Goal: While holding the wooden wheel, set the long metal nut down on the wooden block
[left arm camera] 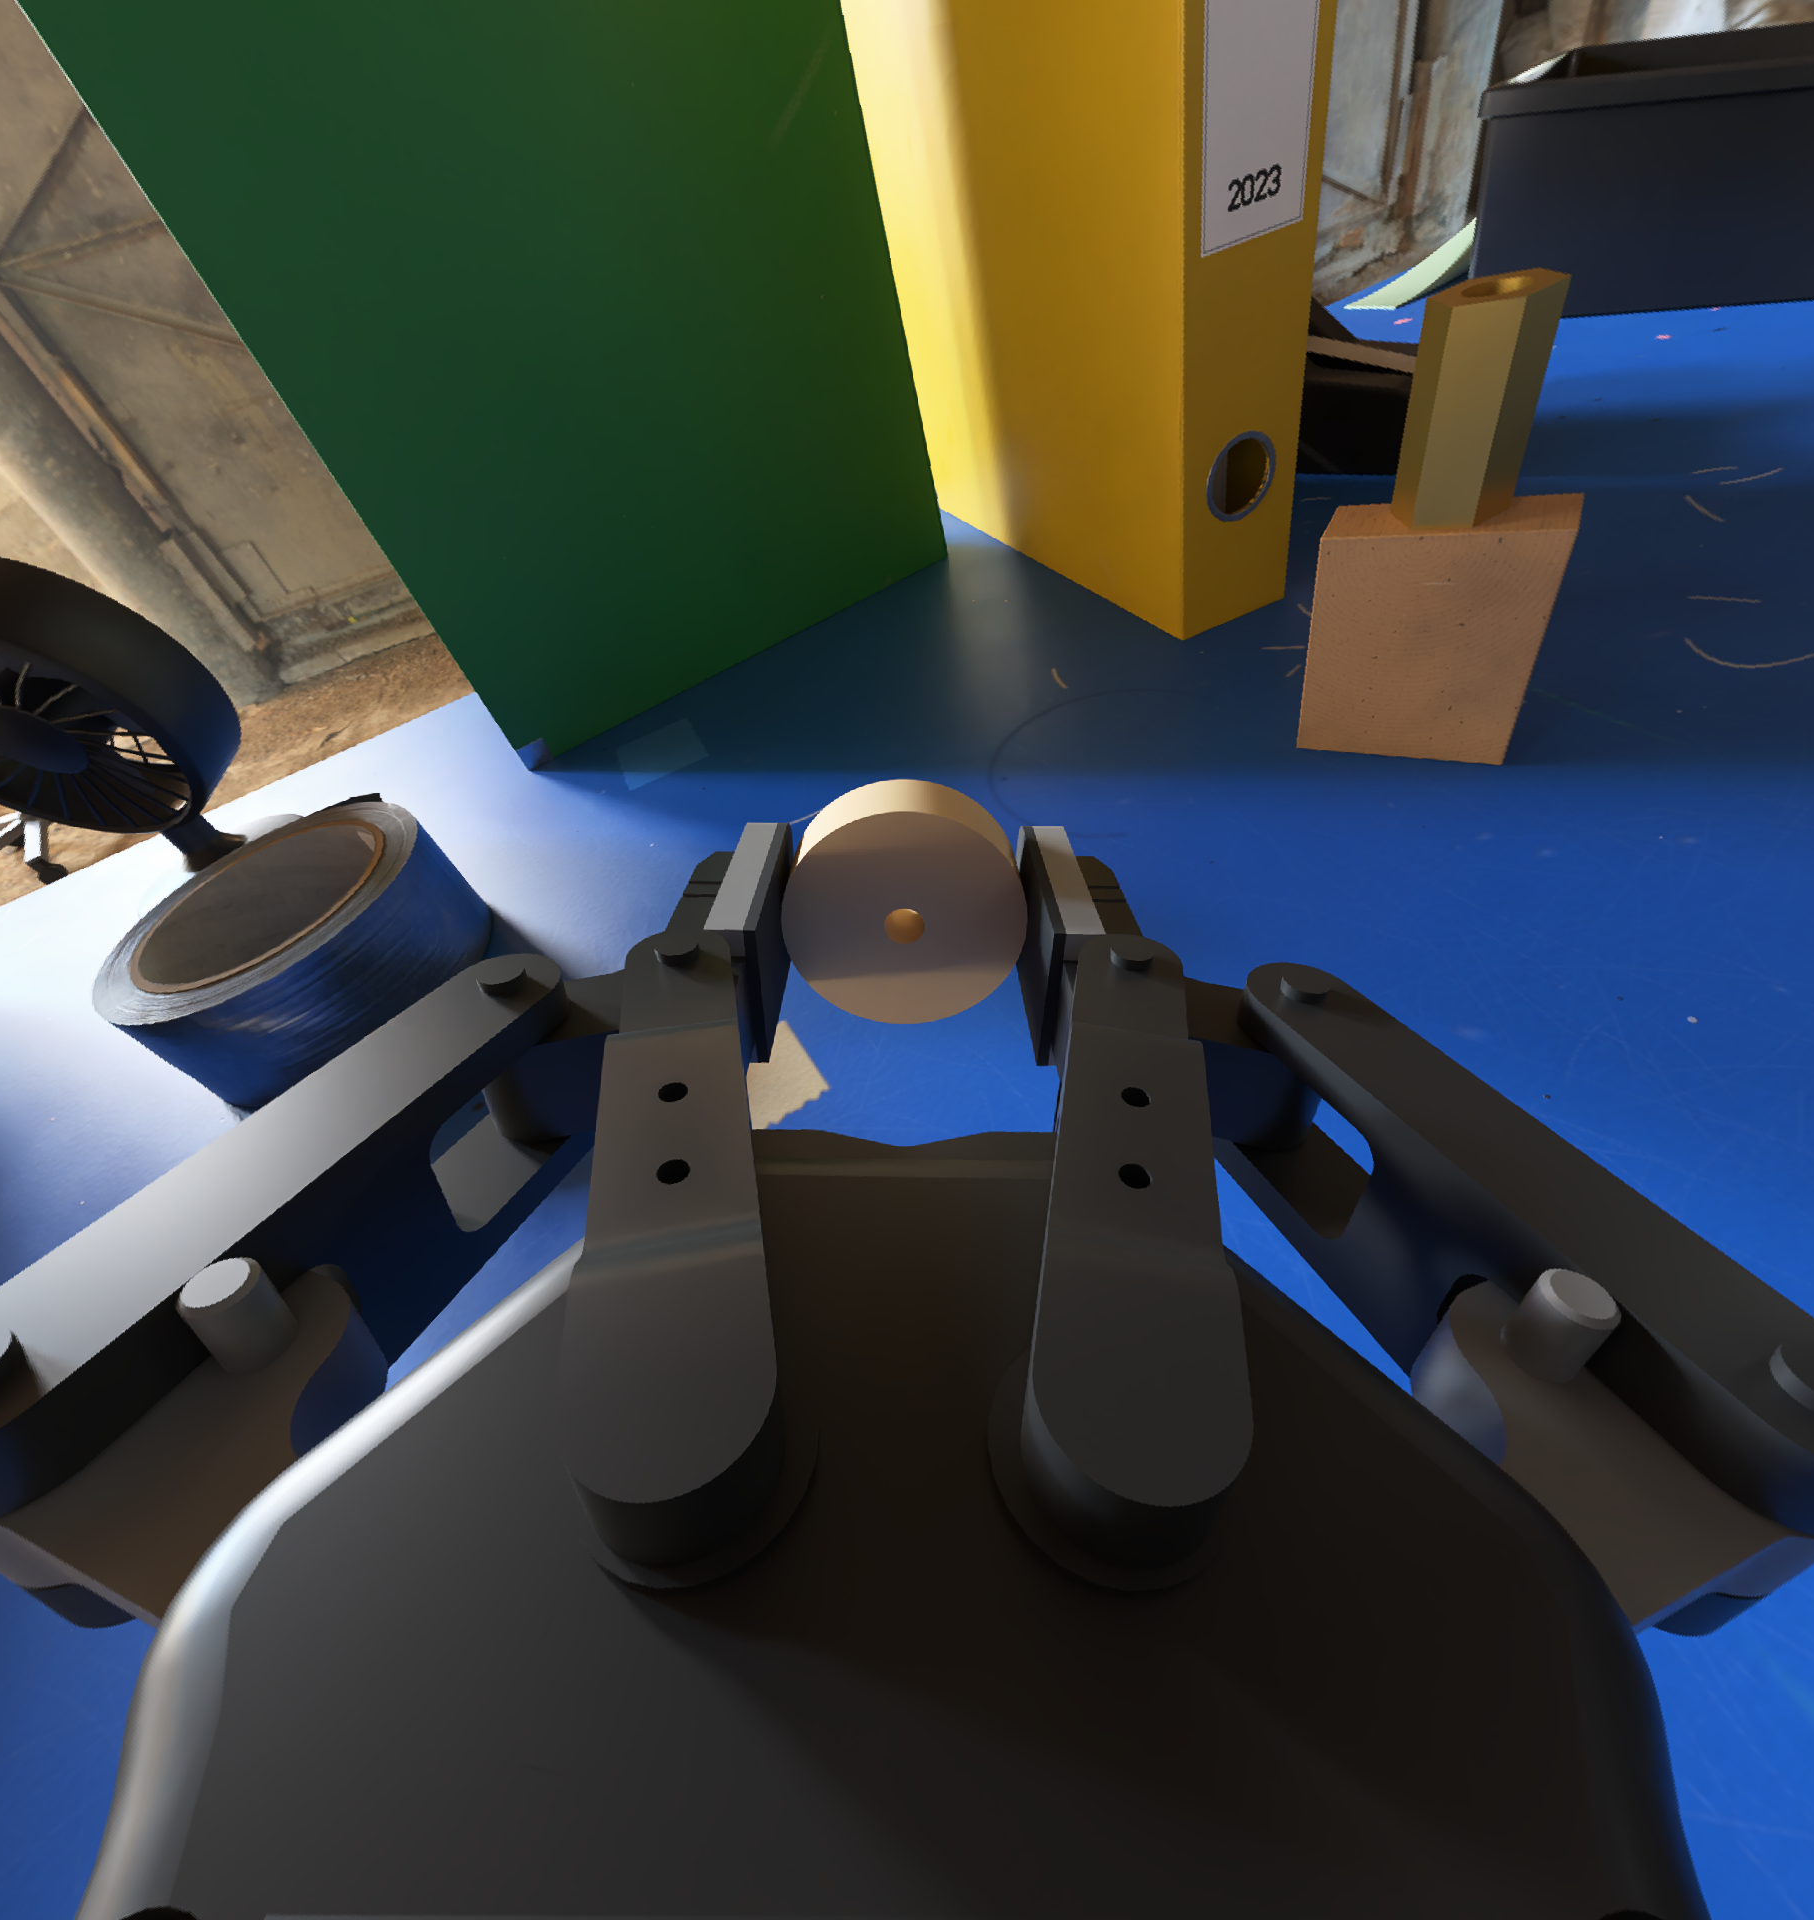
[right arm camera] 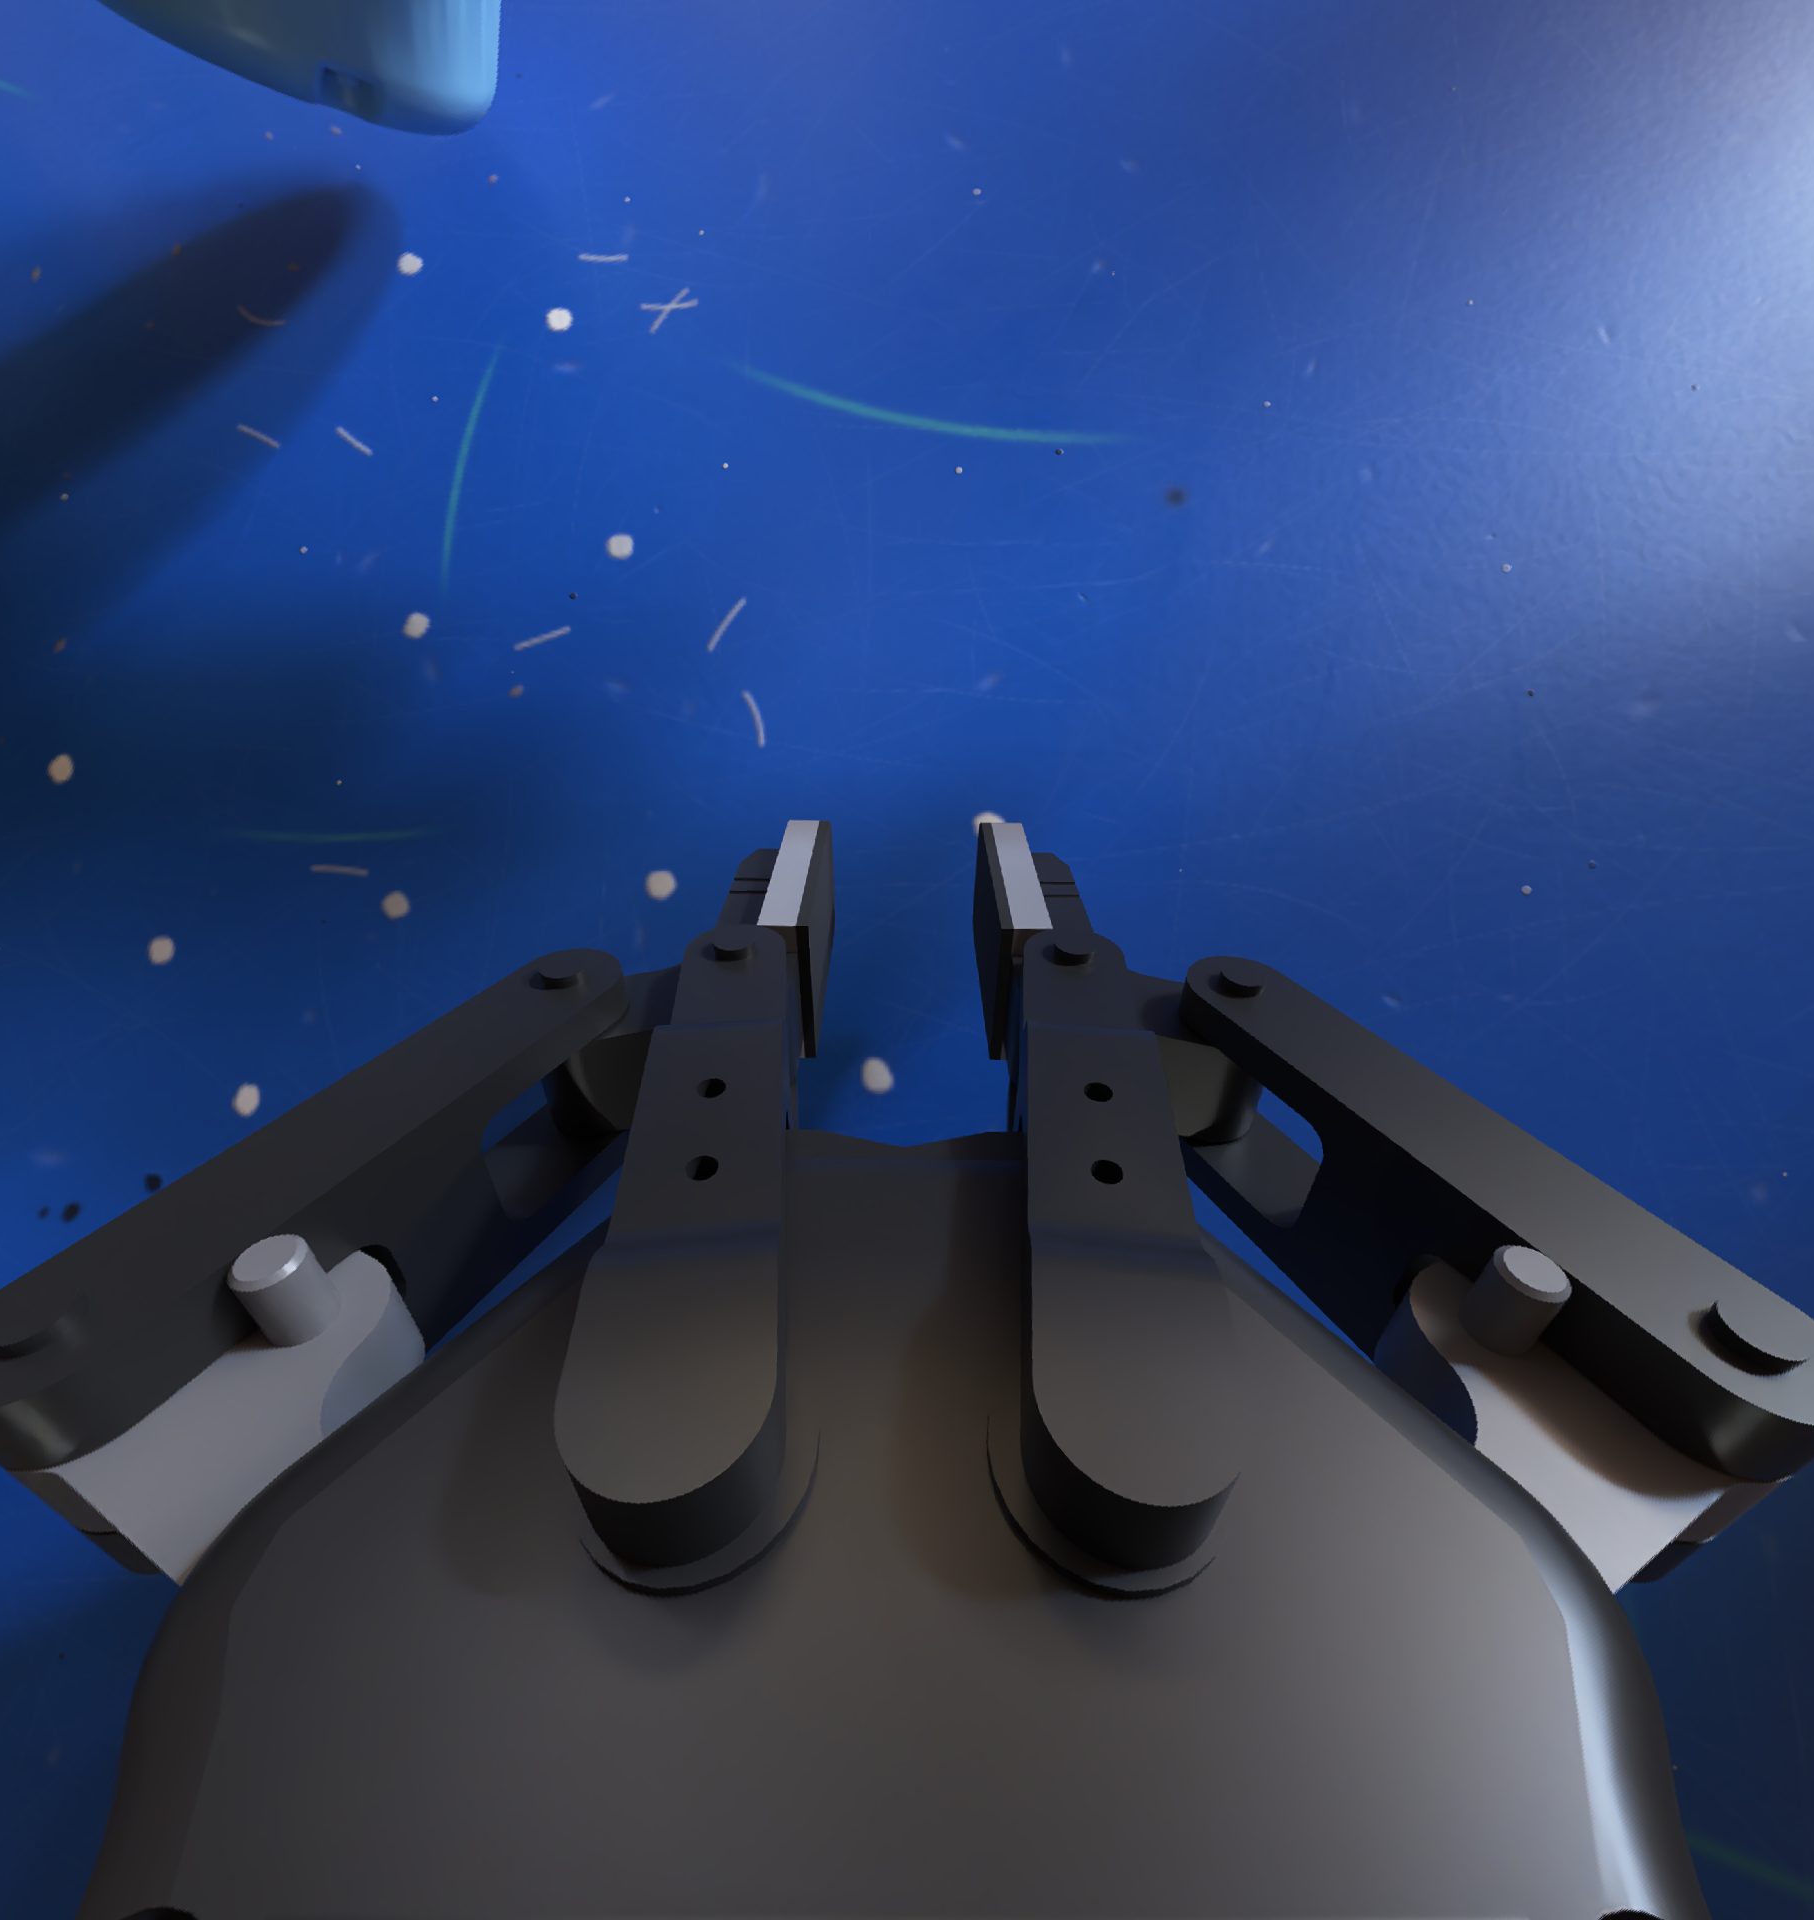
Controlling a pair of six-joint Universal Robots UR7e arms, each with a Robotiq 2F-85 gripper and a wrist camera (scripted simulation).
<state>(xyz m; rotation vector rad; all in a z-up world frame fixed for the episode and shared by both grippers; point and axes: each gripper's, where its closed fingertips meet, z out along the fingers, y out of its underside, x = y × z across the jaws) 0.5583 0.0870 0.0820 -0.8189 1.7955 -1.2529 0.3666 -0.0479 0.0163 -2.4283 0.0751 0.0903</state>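
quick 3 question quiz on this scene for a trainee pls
1. True or false: the left gripper is shut on the wooden wheel.
2. The long metal nut stands on: A) the tape roll B) the wooden block C) the yellow binder
3. What does the right gripper hold?

Key: 1 true; 2 B; 3 nothing, its jaws are apart over the blue table.

I work at a desk in an old workshop: a blue table (left arm camera: 1505,935), folders (left arm camera: 1090,364), a fan (left arm camera: 72,707), worn stone walls (left arm camera: 103,364) behind.
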